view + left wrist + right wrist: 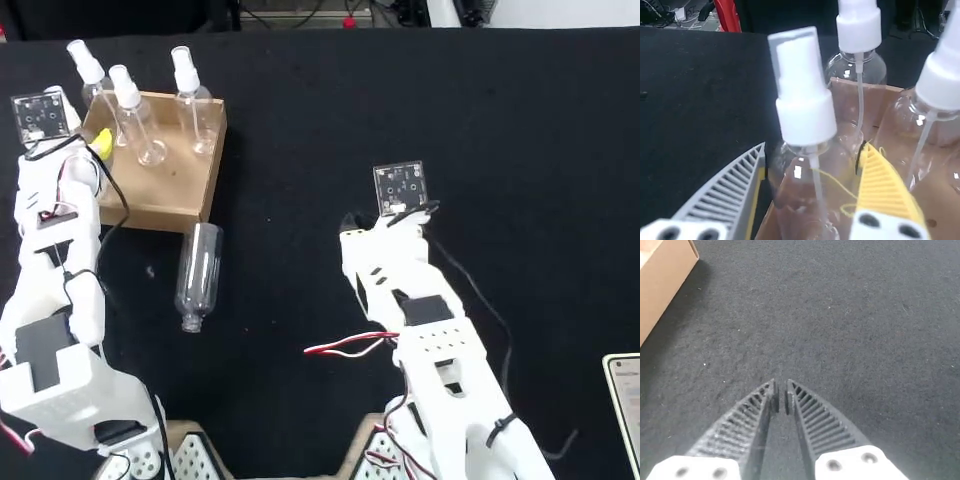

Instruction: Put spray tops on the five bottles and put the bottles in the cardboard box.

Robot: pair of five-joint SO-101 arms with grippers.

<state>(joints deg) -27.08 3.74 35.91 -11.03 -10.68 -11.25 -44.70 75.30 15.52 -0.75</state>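
The cardboard box (165,205) sits at the far left of the black table. Three clear bottles with white spray tops (192,110) stand upright in it. My left gripper (88,140) is at the box's left edge. Its grey and yellow fingers are part open around a further capped bottle (802,125), upright beside two others (860,55). One uncapped bottle (197,272) lies on its side on the table just in front of the box. My right gripper (781,390) hovers shut over bare table near the middle (392,215), holding nothing.
A corner of the box (660,275) appears in the right wrist view, well away from the fingers. A white device (625,400) lies at the table's right edge. Red and white wires (345,345) trail from the right arm.
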